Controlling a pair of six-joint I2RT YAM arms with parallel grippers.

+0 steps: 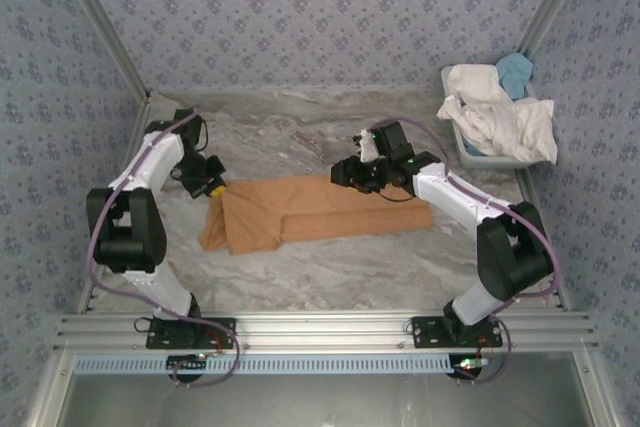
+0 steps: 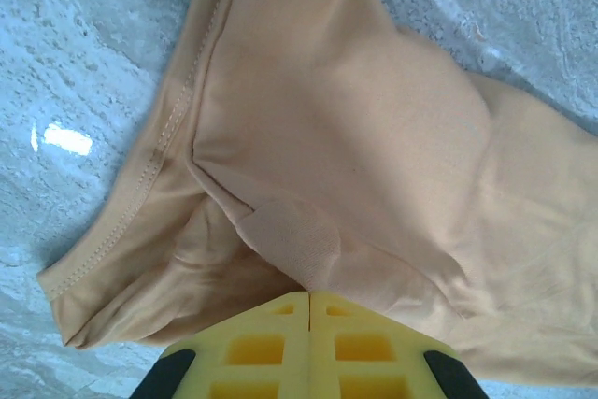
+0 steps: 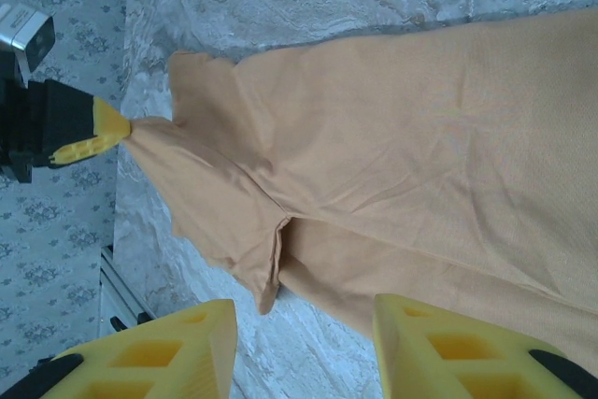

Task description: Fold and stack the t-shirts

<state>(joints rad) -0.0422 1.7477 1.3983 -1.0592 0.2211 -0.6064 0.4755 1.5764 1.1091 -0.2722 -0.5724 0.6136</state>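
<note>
The tan shirt (image 1: pixel 320 209) lies stretched along the middle of the worktop (image 1: pixel 330 267), already partly folded, so the folding step seems to be in hand. The left jaws are together, clamped on a pinch of cloth at the shirt's left end. The right jaws stand apart above the shirt's far edge and hold nothing. The next move probably calls for them to stay open and still, while the left arm alone moves the shirt's left end and then lets go. The tub (image 1: pixel 478 157) with white shirts (image 1: pixel 495 117) and a blue one (image 1: pixel 516 71) stands well apart at the far right, not in the way.
</note>
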